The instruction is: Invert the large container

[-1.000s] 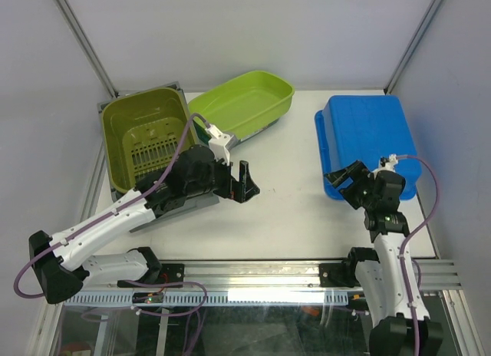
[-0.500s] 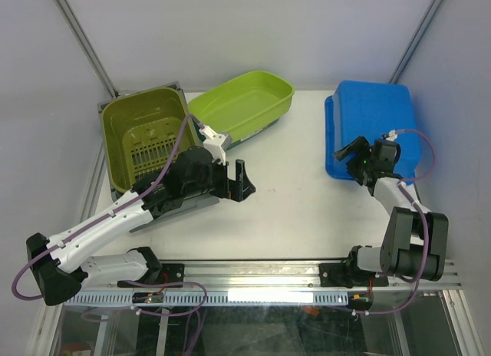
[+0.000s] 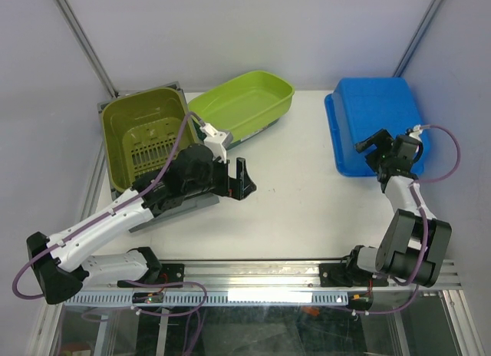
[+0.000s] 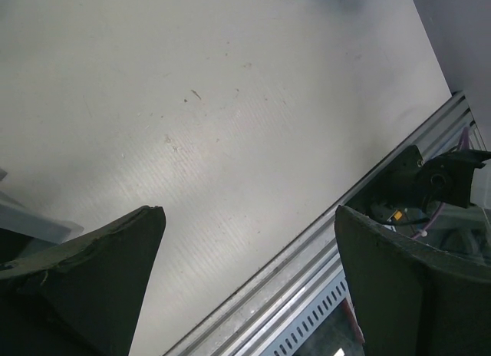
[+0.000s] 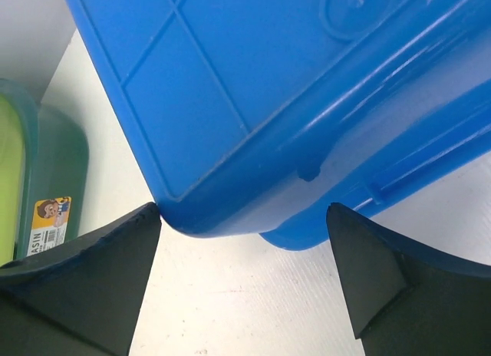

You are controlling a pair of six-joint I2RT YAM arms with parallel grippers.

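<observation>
The white table [image 3: 299, 199] carries everything. The large blue container [image 3: 372, 114] sits at its far right corner with its ribbed underside [image 5: 230, 80] facing up. Well left of the blue container stands a green slotted basket [image 3: 146, 137], and between the two, nearer the basket, lies a shallow lime basin [image 3: 245, 101]. The right gripper [image 3: 374, 149] is at the blue container's near edge, fingers spread wide around its corner; contact is unclear. The left gripper [image 3: 239, 179] hovers well left of the blue container, spread wide and holding nothing.
</observation>
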